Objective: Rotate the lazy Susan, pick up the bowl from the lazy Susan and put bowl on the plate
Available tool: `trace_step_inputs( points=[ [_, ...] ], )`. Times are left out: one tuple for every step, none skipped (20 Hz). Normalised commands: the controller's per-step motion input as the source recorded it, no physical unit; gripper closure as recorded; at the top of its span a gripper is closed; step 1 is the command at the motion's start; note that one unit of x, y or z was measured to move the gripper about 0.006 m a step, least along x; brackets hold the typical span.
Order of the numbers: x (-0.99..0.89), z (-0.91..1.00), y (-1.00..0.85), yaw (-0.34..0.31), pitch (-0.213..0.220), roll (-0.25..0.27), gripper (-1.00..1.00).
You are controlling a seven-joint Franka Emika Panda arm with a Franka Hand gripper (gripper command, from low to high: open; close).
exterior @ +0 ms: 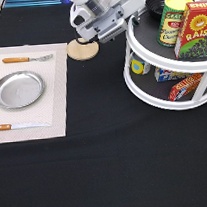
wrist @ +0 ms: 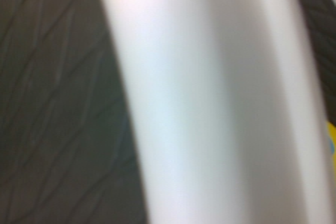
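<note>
Your hand (exterior: 135,11), the white two-finger end of the arm, sits at the top of the exterior view, pressed close to the upper tier's raised rim; it is wide open. Just beyond the hand, on the far part of the upper shelf, lies the small round glossy black bowl (exterior: 160,0), partly hidden behind the hand. Beside the bowl on that shelf stand a yellow-lidded cylindrical can (exterior: 174,19) and a red raisin box (exterior: 195,35). All rest on the large white two-tier lazy Susan (exterior: 155,90), whose lower shelf holds several small packets. In the wrist view, a broad white band of the lazy Susan (wrist: 202,115) fills the frame against dark cloth. On the other side of the hand, near it, a small round wooden coaster (exterior: 82,49) lies on the black surface (exterior: 110,161). Well apart from the hand, a pale placemat (exterior: 58,94) carries the round shiny silver metal plate (exterior: 18,89), set between a wooden-handled fork (exterior: 25,59) and a wooden-handled knife (exterior: 18,126).
</note>
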Motion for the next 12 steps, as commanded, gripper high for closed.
trace_step_inputs(
  points=[
    [0.67, 0.09, 0.0, 0.021, 0.0, -0.036, -1.0],
    [0.65, 0.07, 0.0, 0.027, 0.0, -0.022, -1.0],
    [0.66, 0.04, 0.0, 0.032, -0.002, -0.021, -1.0],
    [0.68, 0.05, 0.0, 0.039, 0.0, -0.015, -1.0],
    [0.67, 0.05, 0.0, 0.046, 0.0, -0.015, -1.0],
    [0.68, 0.05, 0.0, 0.052, 0.0, -0.011, -1.0],
    [0.68, 0.09, 0.0, 0.063, 0.0, -0.002, -1.0],
    [0.67, 0.12, 0.01, 0.077, 0.0, 0.0, -1.0],
    [0.71, 0.15, 0.08, 0.084, 0.0, -0.001, -1.0],
    [0.71, 0.18, 0.11, 0.089, 0.0, 0.0, -1.0],
    [0.69, 0.19, 0.15, 0.09, 0.0, 0.0, -1.0],
    [0.68, 0.22, 0.17, 0.092, 0.0, 0.0, -1.0]
  ],
)
